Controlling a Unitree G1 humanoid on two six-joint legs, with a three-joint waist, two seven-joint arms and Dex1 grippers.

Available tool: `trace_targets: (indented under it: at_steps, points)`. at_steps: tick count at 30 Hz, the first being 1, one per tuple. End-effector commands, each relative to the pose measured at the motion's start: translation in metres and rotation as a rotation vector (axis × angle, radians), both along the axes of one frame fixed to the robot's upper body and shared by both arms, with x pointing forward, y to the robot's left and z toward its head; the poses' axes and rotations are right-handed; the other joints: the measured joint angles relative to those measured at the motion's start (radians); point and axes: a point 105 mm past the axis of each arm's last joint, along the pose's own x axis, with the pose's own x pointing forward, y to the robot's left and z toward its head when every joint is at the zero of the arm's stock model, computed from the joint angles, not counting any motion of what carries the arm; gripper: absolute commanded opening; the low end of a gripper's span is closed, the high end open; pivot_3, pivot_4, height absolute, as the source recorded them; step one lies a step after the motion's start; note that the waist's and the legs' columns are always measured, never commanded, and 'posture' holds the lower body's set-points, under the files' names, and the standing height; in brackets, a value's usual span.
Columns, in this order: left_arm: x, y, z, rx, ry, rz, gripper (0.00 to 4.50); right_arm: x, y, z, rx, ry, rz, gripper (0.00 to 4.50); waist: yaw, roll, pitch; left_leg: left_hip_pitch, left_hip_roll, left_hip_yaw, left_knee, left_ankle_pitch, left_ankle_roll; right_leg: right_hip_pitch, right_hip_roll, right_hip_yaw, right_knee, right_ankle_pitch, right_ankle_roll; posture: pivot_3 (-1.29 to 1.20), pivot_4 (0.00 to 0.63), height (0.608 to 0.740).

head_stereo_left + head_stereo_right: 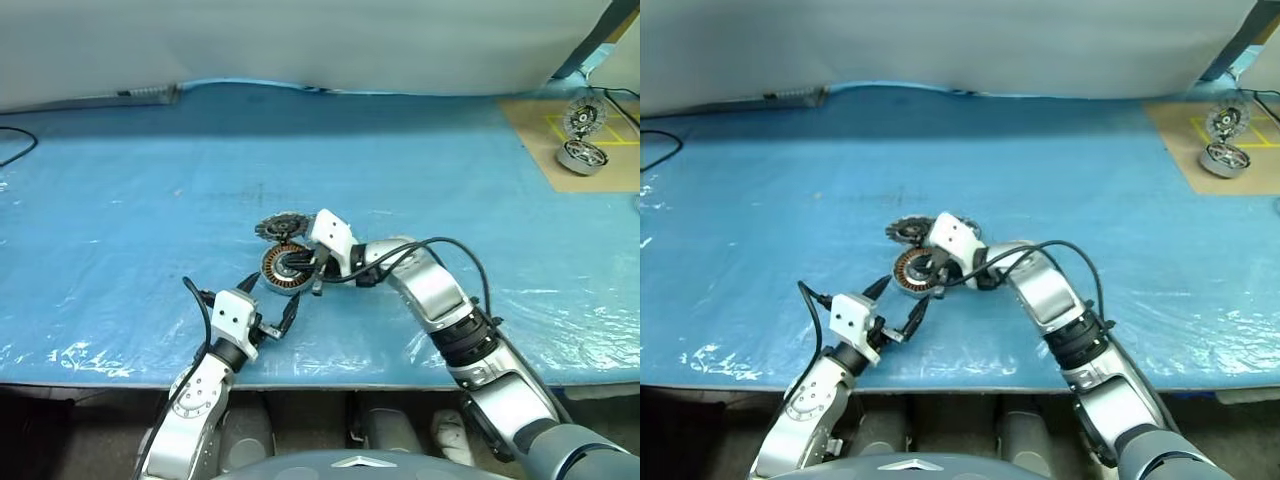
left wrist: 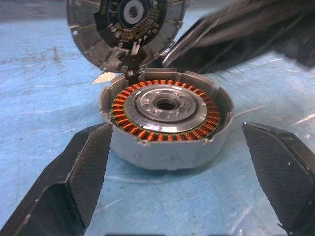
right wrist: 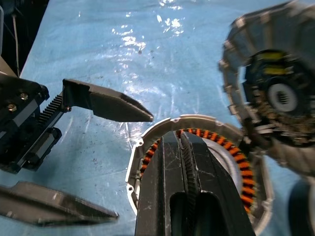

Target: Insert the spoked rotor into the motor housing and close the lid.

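The motor housing [image 2: 165, 147], a grey cup with a ring of copper windings, stands on the blue sheet mid-table [image 1: 283, 272]. Inside the windings sits a silver disc with a hub hole, which is the housing's own centre. The lid [image 2: 125, 24] stands tilted up at the housing's far edge, its dark inner face towards me. My right gripper [image 3: 182, 135] hangs shut just above the housing, nothing between its fingers. My left gripper [image 1: 272, 297] is open on the near side, its fingers to either side of the housing and apart from it.
A brown board [image 1: 535, 150] lies at the table's far right corner with a spoked wheel [image 1: 583, 117] and a round metal part [image 1: 581, 156] on it. The table's front edge [image 1: 320, 385] runs close behind my left gripper. A black cable [image 1: 12, 148] lies at far left.
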Motion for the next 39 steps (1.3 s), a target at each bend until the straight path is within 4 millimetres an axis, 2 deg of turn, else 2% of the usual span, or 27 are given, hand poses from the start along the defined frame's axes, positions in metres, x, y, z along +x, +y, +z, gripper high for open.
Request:
trace_targets:
  at_steps: [1,2,5,11,16,20,26,33,39]
  points:
    - [-0.001,-0.001,0.008,-0.011,-0.033,-0.015,4.5,0.01,-0.028,0.017,-0.008,-0.039,-0.029,0.05,0.0,0.0,0.0,0.0,0.0,0.0,0.0,0.0,0.0,0.0,0.0,0.0,0.0,0.0,0.0,0.0,0.15,0.74]
    - [-0.001,-0.001,0.008,-0.011,-0.033,-0.016,4.5,0.015,-0.037,0.018,-0.023,-0.042,-0.054,0.05,0.0,0.0,0.0,0.0,0.0,0.0,0.0,0.0,0.0,0.001,0.0,0.0,0.0,0.0,0.0,0.0,0.15,0.74]
    - [0.0,-0.001,0.008,-0.011,-0.033,-0.022,4.5,0.031,-0.052,0.024,-0.033,-0.044,-0.143,0.58,-0.006,0.0,0.0,0.0,0.0,0.0,0.001,0.0,0.0,0.0,0.0,0.0,0.001,0.0,0.0,0.0,0.15,0.74]
    - [0.001,-0.002,0.008,-0.011,-0.035,-0.026,4.5,0.056,-0.056,0.023,-0.054,-0.044,-0.271,2.64,-0.007,0.0,0.0,0.0,0.001,0.001,0.001,0.0,0.0,0.0,0.001,0.001,0.003,0.0,0.0,0.0,0.15,0.74]
    - [0.002,-0.001,0.008,-0.012,-0.036,-0.022,4.5,0.063,-0.044,0.019,-0.036,0.027,-0.298,2.64,-0.004,0.0,0.0,0.0,0.001,0.0,0.004,0.0,0.0,-0.001,0.001,0.001,0.004,0.0,-0.001,0.0,0.15,0.74]
    - [0.001,-0.002,0.008,-0.013,-0.034,-0.02,4.5,0.072,-0.042,0.008,-0.063,0.048,-0.341,2.64,-0.004,0.0,0.0,0.0,0.001,0.0,0.004,0.0,0.0,-0.001,0.001,0.001,0.005,0.0,-0.001,0.0,0.15,0.74]
    - [0.0,-0.004,0.007,-0.016,-0.031,-0.019,4.5,0.079,-0.038,0.003,-0.057,0.07,-0.409,2.64,-0.005,0.0,0.0,0.0,0.001,0.0,0.005,0.0,0.0,-0.001,0.001,0.001,0.006,0.0,-0.001,0.0,0.15,0.74]
    - [0.0,-0.005,0.006,-0.018,-0.03,-0.017,4.5,0.083,-0.037,0.002,-0.046,0.054,-0.472,2.64,-0.004,0.0,0.0,0.0,0.001,0.0,0.005,0.0,0.0,-0.001,0.001,0.001,0.006,0.0,-0.001,0.0,0.15,0.74]
    - [0.0,-0.006,0.005,-0.015,-0.026,-0.019,4.5,0.083,-0.037,0.018,-0.026,-0.004,-0.475,2.64,-0.004,0.0,0.0,0.0,0.001,0.0,0.005,0.001,-0.002,-0.001,0.001,0.001,0.006,0.0,-0.001,0.0,0.15,0.74]
